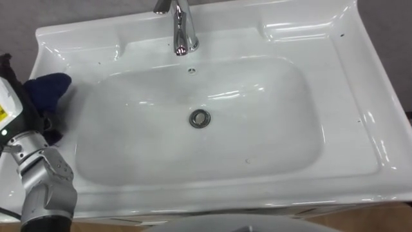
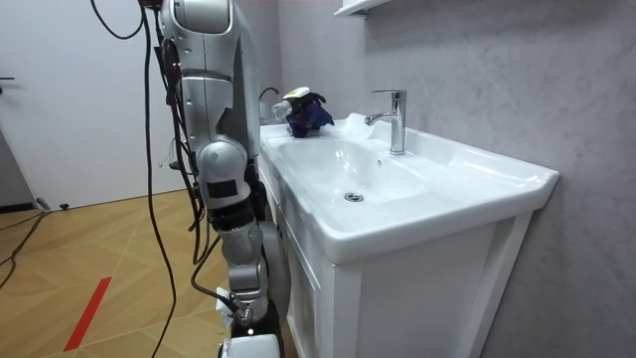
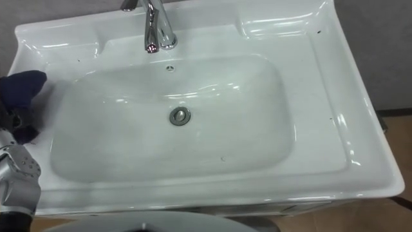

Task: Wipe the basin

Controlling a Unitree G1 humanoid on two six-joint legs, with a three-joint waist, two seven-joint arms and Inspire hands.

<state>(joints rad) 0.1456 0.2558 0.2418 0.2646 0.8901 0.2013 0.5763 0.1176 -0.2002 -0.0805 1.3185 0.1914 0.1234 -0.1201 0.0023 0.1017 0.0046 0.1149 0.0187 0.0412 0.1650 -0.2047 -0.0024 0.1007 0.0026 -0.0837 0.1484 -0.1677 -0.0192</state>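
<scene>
Left hand [image 2: 288,101] in blue cloth [image 1: 50,87] — basin rim [image 1: 48,51]

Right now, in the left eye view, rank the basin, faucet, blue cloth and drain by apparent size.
1. basin
2-3. faucet and blue cloth: these look alike, and the cloth is partly hidden, so they are left unranked
4. drain

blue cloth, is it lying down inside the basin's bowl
No, the blue cloth sits on the left rim of the basin, outside its bowl.

Bright even light, glare streaks on basin [image 1: 360,96]
</scene>
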